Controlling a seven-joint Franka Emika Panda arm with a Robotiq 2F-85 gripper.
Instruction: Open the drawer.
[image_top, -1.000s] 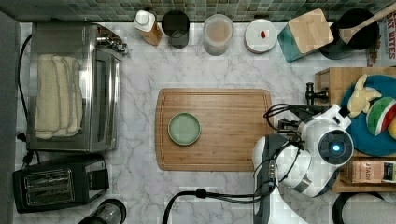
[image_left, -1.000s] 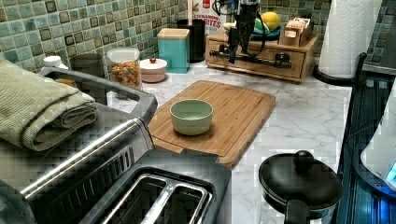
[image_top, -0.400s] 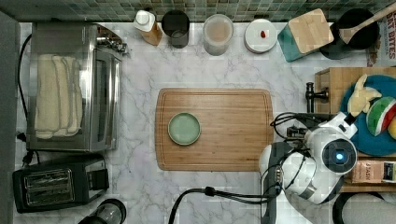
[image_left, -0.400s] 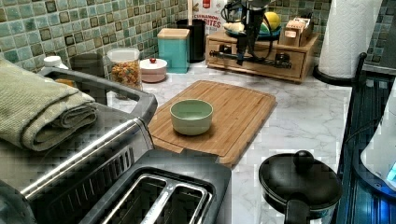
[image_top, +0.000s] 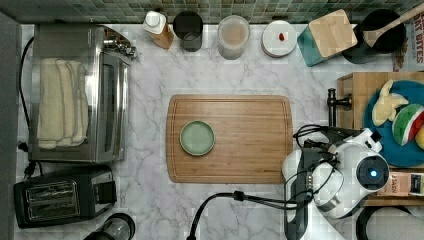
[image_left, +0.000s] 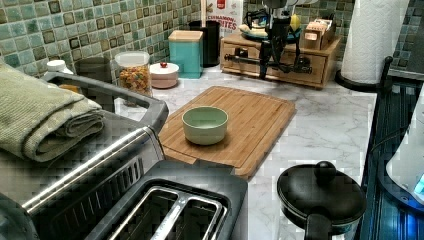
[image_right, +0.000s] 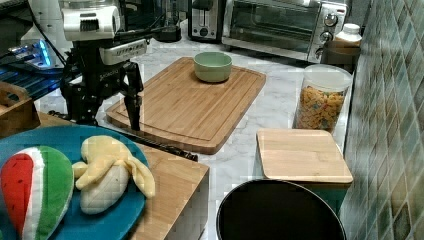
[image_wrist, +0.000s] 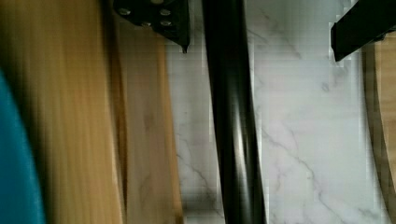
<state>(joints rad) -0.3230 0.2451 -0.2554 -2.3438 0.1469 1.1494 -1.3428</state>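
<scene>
At the upper centre of the left view, past the green bowl (image_left: 205, 124) on the cutting board (image_left: 250, 112), the gripper (image_left: 270, 70) hangs with fingers spread, straddling the black handle (image_wrist: 231, 116) of the drawer (image_left: 280, 64), not clamped.

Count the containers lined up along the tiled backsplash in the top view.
6: a white-capped bottle, a dark canister, a cereal jar, a white lidded dish, a teal wood-lidded box, a black pot. Others may be hidden.
</scene>
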